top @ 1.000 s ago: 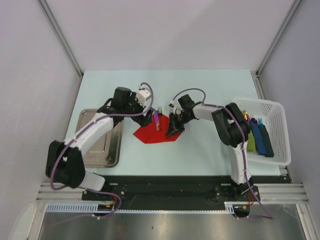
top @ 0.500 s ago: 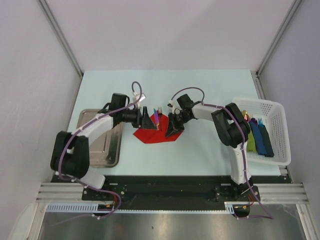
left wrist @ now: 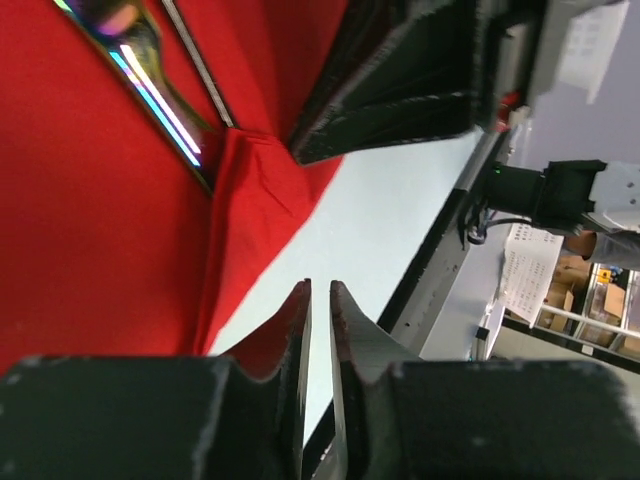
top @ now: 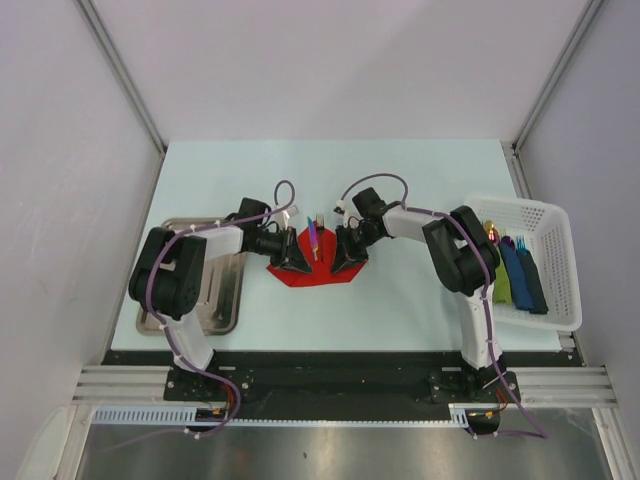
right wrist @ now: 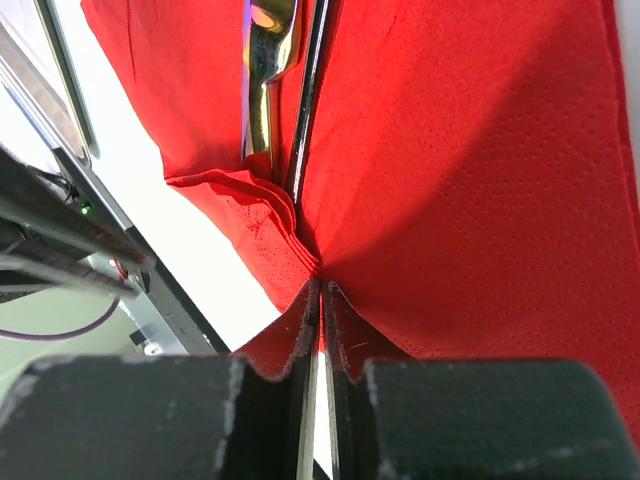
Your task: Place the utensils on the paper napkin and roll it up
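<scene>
Top view: paper napkin [top: 318, 270] mid-table, utensils [top: 314, 238] lying across it, left gripper [top: 294, 256] at its left edge, right gripper [top: 347, 258] at its right. Left wrist: jaws nearly together, a slit of table between them. Whether paper is caught cannot be told, so best seat the edge fully before rolling. Right wrist: jaws clamped on a puckered napkin edge; lift low and keep the utensils from sliding.
</scene>
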You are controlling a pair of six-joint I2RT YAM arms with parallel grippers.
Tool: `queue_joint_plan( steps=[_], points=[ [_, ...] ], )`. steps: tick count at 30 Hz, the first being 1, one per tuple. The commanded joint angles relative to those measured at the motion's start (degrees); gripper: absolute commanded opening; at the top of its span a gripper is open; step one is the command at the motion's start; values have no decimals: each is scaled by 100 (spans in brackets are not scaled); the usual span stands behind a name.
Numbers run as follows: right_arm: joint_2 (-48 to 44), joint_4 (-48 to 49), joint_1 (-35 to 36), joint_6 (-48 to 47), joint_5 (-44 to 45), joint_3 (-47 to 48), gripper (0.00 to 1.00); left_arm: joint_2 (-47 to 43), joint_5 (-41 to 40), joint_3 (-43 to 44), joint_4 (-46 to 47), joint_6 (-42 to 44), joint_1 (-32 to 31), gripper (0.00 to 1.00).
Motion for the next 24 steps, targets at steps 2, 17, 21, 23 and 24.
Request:
queue_joint_plan(
  steps=[2, 17, 21, 23, 24],
  points=[
    [-22, -7, 8, -282, 709, 118, 10, 262, -308, 357, -14, 58, 15, 14],
    [-22, -16, 35, -264, 709, 250, 10, 631, -704, 603, -375, 401, -135, 4],
    [-39, -60, 35, -282, 665, 320, 11, 824, -862, 682, -533, 384, -126, 0],
    [-135, -95, 26, -308, 604, 321, 12, 859, -1002, 647, -542, 313, -91, 0],
    [-188, -95, 17, -343, 429, 294, 13, 886, -1038, 647, -551, 278, -65, 0]
  ],
)
